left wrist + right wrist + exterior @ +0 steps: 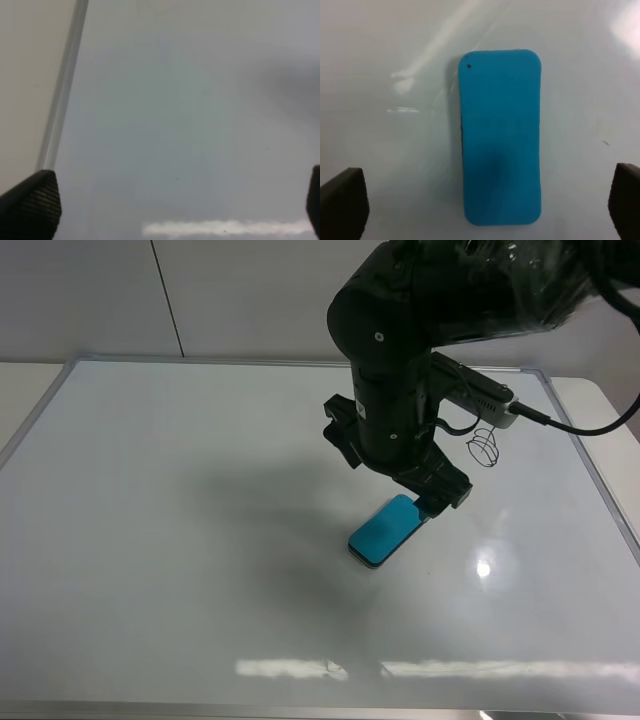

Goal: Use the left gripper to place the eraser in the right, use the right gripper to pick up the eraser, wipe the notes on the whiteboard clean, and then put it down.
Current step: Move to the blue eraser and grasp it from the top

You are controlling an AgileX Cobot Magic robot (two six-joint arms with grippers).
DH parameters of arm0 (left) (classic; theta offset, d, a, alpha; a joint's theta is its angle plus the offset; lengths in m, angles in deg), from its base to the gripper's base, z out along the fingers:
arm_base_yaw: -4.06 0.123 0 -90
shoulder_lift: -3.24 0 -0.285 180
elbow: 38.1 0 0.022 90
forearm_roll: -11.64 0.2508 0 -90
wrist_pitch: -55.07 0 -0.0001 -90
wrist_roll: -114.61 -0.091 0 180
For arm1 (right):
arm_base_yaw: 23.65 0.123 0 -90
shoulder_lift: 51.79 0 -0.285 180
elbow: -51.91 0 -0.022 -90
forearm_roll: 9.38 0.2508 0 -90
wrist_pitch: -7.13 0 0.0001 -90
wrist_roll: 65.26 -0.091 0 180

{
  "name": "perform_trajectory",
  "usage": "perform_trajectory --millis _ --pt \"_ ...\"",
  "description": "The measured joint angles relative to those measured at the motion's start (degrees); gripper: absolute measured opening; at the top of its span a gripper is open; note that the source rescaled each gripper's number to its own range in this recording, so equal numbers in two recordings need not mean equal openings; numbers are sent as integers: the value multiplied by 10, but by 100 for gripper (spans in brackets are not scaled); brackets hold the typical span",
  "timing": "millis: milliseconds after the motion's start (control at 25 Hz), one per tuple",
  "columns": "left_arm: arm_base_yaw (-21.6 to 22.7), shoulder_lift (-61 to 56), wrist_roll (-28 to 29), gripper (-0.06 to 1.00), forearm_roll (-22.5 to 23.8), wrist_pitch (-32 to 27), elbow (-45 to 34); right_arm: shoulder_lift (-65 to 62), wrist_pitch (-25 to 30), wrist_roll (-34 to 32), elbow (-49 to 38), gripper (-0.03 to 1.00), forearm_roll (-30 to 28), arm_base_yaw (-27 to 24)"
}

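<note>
- Eraser (383, 533), a teal-blue rounded rectangular block with a thin dark underside, lies flat on the large glossy white whiteboard (180, 520), well inside its thin silver-grey metal frame (35, 415). Bare board surrounds it on every side.
- The black two-fingered right gripper (398, 472) hangs over the eraser. In the right wrist view the block sits midway between the two black fingers (342, 202), its long sides facing them.
- The right gripper's fingers are spread wide. White board shows between each finger and the block, so they hold and touch nothing.
- A small black marker scribble, the notes (483, 447), lies beside this gripper on the side towards the board's right rail, apart from the eraser.
- The left gripper (172, 205) is also spread wide and empty, over bare board beside a frame rail.
</note>
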Motion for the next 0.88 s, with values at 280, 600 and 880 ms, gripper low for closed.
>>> perform_trajectory --millis 280,600,880 --pt "0 0 0 100 0 0 0 31 -22 10 0 91 -4 0" --pt "0 0 0 100 0 0 0 37 -73 14 -1 91 -6 0" --pt "0 0 0 100 0 0 0 38 -158 8 -79 91 2 0"
